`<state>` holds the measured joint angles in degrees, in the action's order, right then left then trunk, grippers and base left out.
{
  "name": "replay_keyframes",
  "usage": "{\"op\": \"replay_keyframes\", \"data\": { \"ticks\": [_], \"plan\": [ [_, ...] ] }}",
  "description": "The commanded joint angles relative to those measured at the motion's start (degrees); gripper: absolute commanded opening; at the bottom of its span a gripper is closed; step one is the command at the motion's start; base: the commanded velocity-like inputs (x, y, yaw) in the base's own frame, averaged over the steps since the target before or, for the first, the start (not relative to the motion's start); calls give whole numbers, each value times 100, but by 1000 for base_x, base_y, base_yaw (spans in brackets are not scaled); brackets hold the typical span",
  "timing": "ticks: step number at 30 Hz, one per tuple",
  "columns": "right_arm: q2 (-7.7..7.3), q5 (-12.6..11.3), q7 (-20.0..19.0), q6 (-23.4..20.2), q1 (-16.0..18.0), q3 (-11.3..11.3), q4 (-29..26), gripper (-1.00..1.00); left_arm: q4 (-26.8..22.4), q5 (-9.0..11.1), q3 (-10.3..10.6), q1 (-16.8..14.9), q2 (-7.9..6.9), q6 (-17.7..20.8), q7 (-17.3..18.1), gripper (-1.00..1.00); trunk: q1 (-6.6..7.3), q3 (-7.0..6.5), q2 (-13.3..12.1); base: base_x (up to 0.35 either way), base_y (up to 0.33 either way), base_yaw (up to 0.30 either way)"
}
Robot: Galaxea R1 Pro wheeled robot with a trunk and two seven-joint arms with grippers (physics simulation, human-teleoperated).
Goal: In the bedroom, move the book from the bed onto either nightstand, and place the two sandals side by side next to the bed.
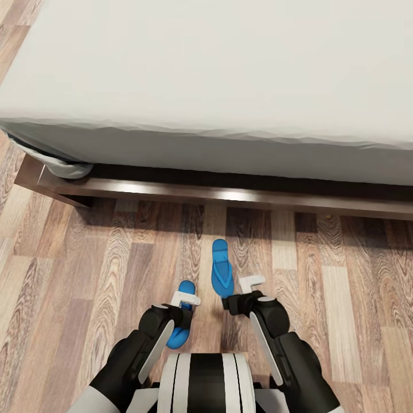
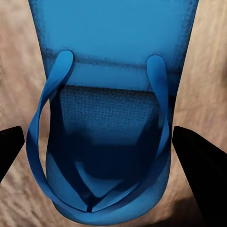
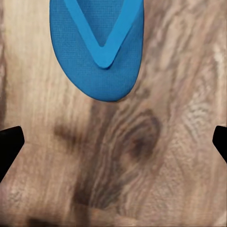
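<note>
On the plank floor (image 1: pixel 86 275) beside the bed (image 1: pixel 229 69), the nearer sandal (image 1: pixel 182 321) lies directly under the left gripper (image 1: pixel 186 299), fingers apart astride its width. The second sandal (image 1: pixel 221 269) lies just beyond the open-fingered right gripper (image 1: pixel 246 289), both long axes toward the bed.

The head view looks steeply down from above the trunk, facing the bed (image 1: pixel 229 74) across the plank floor (image 1: pixel 86 269), with both arms low in the picture. The left wrist view sits very close over one sandal (image 2: pixel 111 142). The right wrist view faces the floor from a little farther, catching the other sandal (image 3: pixel 99 47). Both sandals and the floor also show in the head view.
</note>
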<state>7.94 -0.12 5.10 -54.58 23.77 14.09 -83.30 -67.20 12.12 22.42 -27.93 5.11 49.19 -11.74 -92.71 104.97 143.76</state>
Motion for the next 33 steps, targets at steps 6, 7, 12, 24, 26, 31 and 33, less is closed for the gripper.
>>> {"op": "replay_keyframes", "data": {
  "ticks": [6, 7, 12, 24, 26, 31, 33],
  "plan": [
    [-9, -8, 15, -15, -224, -65, -89, 100, -11, 63, 8, -2, -1, 7, -64, -100, 1, 3, 1, 0, 0, 0],
    [-8, -7, 16, -5, -265, -75, -97, 100, -13, 63, 8, -2, -1, 6, -64, -100, 1, 3, 1, 0, 0, 0],
    [-11, -1, 17, 116, -402, -106, -118, 100, -32, 63, 8, -2, -1, 7, -67, -100, 1, 3, 1, 0, 0, 0],
    [-118, -11, -49, 189, -449, -252, -105, 100, -38, 63, 8, -2, -1, 20, -74, -100, 1, 3, 1, 0, 0, 0],
    [-148, -15, -56, 191, -450, -260, -94, 100, -38, 63, 8, -2, -1, 20, -74, -100, 1, 3, 1, 0, -10, 0],
    [-187, -35, -67, 193, -451, -271, -62, 100, -39, 63, 8, -2, -1, 20, -74, -100, 1, 3, 1, 0, -72, 0],
    [-194, -37, -70, 193, -452, -273, -56, 100, -39, 63, 8, -2, -1, 20, -74, -100, 1, 3, 1, 0, -147, 0]
  ]
}}
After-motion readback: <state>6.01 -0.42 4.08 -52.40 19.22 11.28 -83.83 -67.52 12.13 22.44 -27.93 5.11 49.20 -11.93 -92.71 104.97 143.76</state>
